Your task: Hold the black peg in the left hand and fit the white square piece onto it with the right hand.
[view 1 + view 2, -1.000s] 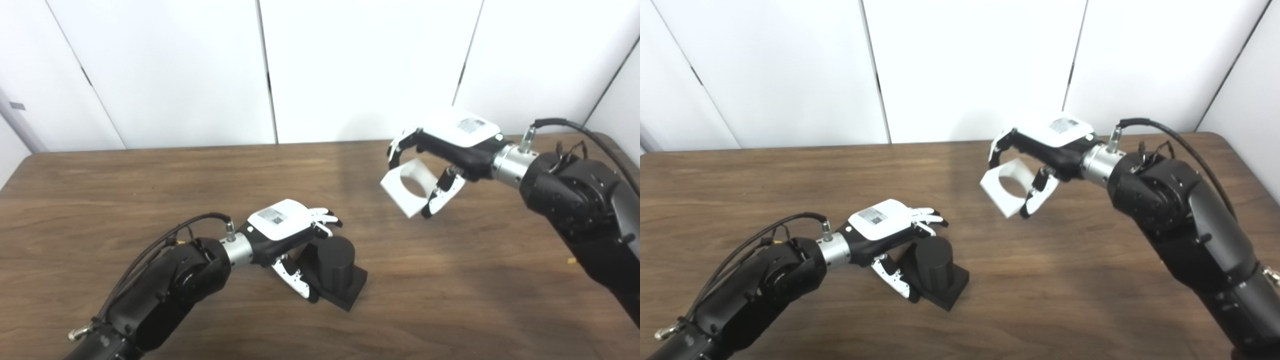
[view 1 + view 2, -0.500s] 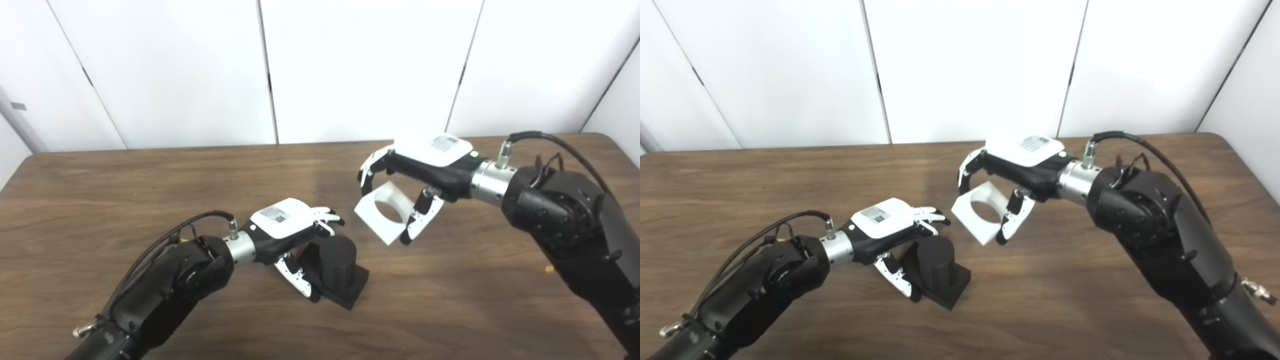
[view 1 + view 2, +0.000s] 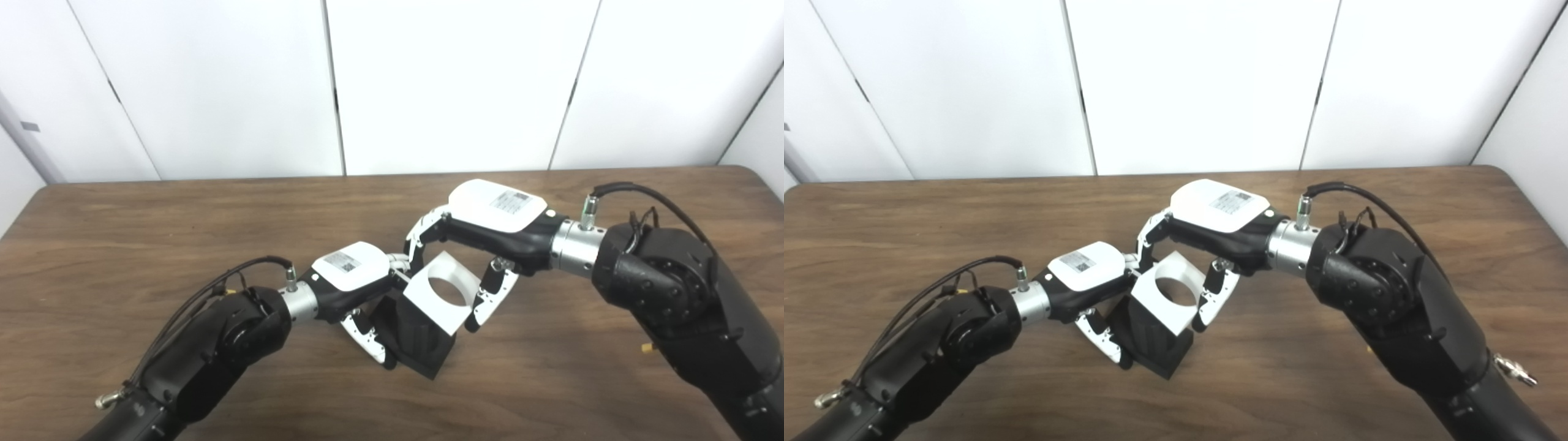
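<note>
Black round peg on its square base point(image 3: 422, 337) sits clamped in left hand point(image 3: 355, 282) for steadiness, right hand point(image 3: 490, 220) gripping white square holed piece point(image 3: 442, 293) right over it, ready to seat.

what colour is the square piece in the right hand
White, with a round hole through it; the square piece shows best in the left eye view.

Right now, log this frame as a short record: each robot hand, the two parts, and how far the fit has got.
left robot hand: shut on black peg, which rests on the table
right robot hand: shut on white square piece
piece position: tilted, over the peg's top
fit: not seated; hole shows white inside
</note>
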